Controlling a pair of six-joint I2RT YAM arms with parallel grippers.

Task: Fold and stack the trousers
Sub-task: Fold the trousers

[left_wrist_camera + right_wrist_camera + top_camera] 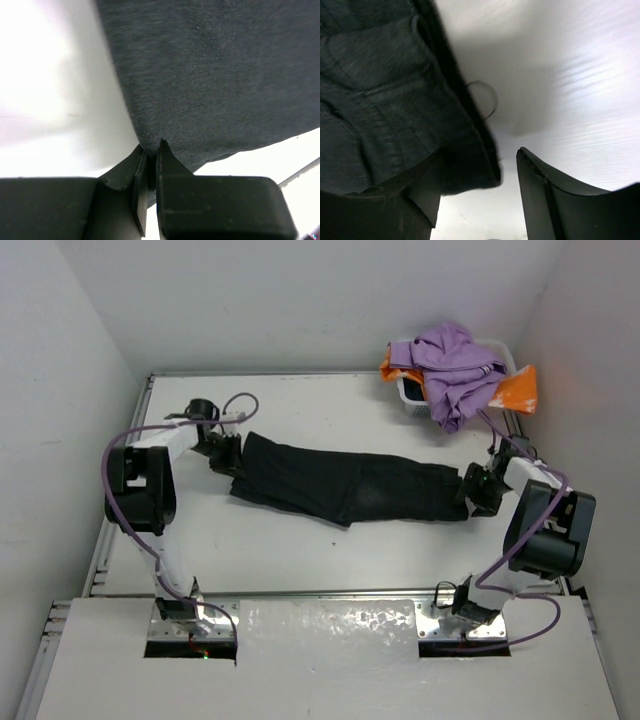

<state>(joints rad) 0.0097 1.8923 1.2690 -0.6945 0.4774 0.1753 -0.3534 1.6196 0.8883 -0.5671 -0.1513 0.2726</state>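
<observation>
Black trousers [340, 485] are lying mid-table, stretching from 9 to 3 o'clock, my left gripper [151, 147] pinching their 9 o'clock end, my right gripper [479, 152] gaping wide astride the other.

The black, faded trousers [340, 485] are lying stretched long and flat before me, running across the desk's middle from near its left edge toward its right edge.
</observation>
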